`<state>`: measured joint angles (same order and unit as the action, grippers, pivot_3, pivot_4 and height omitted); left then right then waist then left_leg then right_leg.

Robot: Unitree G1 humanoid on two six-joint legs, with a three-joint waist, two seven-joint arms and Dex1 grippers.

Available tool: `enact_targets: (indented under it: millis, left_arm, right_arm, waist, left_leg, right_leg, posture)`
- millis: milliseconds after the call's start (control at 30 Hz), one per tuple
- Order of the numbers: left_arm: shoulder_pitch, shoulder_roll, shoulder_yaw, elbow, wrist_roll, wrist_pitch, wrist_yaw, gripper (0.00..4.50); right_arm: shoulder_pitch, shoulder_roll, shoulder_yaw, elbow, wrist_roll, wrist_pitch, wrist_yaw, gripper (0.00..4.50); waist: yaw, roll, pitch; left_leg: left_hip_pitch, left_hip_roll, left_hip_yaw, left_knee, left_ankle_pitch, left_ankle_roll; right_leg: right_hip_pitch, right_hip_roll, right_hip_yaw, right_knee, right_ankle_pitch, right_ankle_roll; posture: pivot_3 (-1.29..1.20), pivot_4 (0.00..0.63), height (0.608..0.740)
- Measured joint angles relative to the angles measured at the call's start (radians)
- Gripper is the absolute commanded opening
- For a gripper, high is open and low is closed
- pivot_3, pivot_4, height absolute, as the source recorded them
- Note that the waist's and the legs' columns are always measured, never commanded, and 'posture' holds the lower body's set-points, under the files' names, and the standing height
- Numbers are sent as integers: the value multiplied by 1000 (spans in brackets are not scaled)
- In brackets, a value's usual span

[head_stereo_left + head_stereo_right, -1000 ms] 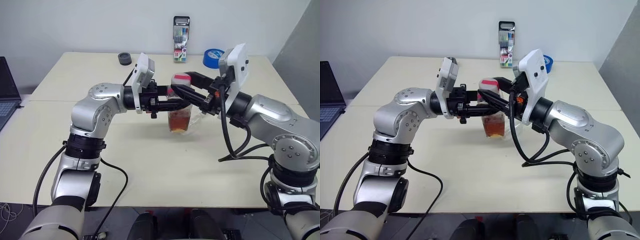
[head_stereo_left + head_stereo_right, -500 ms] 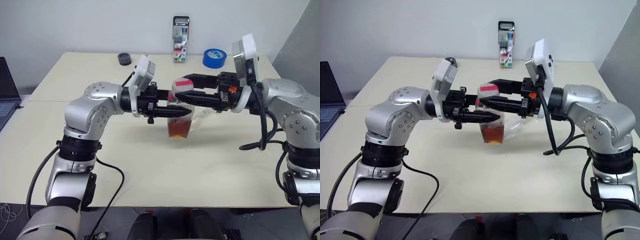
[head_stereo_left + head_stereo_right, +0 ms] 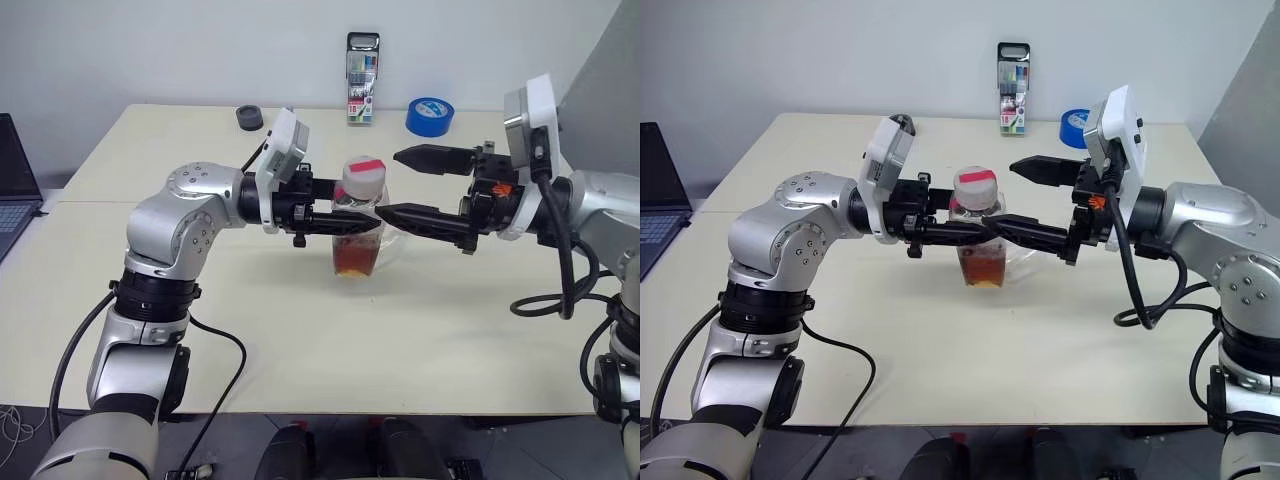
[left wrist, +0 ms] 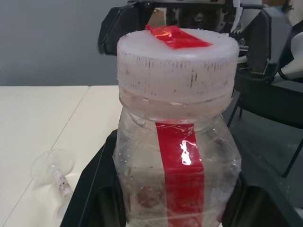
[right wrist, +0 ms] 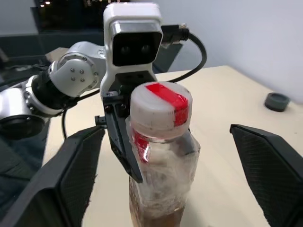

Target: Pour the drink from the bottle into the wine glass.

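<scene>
The bottle [image 3: 358, 235] stands upright over the table's middle with its white-pink cap [image 3: 363, 175] on. The tea-coloured drink [image 3: 357, 258] fills its lower part. My left gripper [image 3: 352, 212] reaches in from the left and is shut on the bottle below the cap. My right gripper [image 3: 388, 184] comes level from the right and is open, one finger on each side of the bottle, touching nothing. Its fingers [image 5: 75, 175] stand wide on either side of the bottle. The wine glass [image 4: 53, 166] is on the table just beyond the bottle and appears to lie on its side.
At the table's back edge stand a pack of markers [image 3: 362, 78], a blue tape roll [image 3: 428, 115] and a small black round object [image 3: 249, 118]. A laptop [image 3: 10, 190] sits at the far left. The near half of the table [image 3: 330, 350] is bare.
My right gripper has let go of the cap, opened wide and drawn back to the right. The cap stays on the bottle. The left gripper keeps its hold in place.
</scene>
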<state>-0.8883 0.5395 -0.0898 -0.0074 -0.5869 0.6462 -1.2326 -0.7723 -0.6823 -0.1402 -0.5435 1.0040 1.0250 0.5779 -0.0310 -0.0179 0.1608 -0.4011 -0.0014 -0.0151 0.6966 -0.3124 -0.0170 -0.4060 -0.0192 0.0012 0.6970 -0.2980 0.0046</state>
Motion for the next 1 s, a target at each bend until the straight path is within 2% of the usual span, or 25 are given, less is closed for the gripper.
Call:
enact_targets:
  millis: [67,233,467,733,1000]
  left_arm:
    - [0,-12,0,13,1,-2,7,1932]
    - [-2,-17,-1,34,11,-12,16,1932]
    - [-27,-22,-2,57,18,-22,12,1932]
    - [-20,-23,-4,52,18,-24,3,1932]
    - [-10,-19,-4,38,18,-25,4,1932]
  right_arm:
    - [1,61,8,-47,-3,3,-103,4492]
    - [1,143,61,-71,-54,0,-250,4492]
    - [1,160,97,-70,-110,-5,-294,4492]
    - [1,163,102,-68,-103,-8,-276,1903]
    - [1,155,102,-62,-75,-8,-270,1873]
  waist:
    - [0,0,0]
    - [1,0,0]
    - [2,0,0]
    - [1,0,0]
    - [1,0,0]
  left_leg:
    - [0,0,0,0,0,0]
    - [0,0,0,0,0,-1]
    - [0,0,0,0,0,-1]
    - [0,0,0,0,0,0]
    - [0,0,0,0,0,0]
  right_leg:
    - [0,0,0,0,0,0]
    - [0,0,0,0,0,0]
    - [0,0,0,-1,0,0]
    - [0,0,0,0,0,0]
    - [0,0,0,0,0,0]
  posture:
    - [0,150,740]
    - [0,150,740]
    - [0,150,740]
    - [0,150,740]
    - [0,150,740]
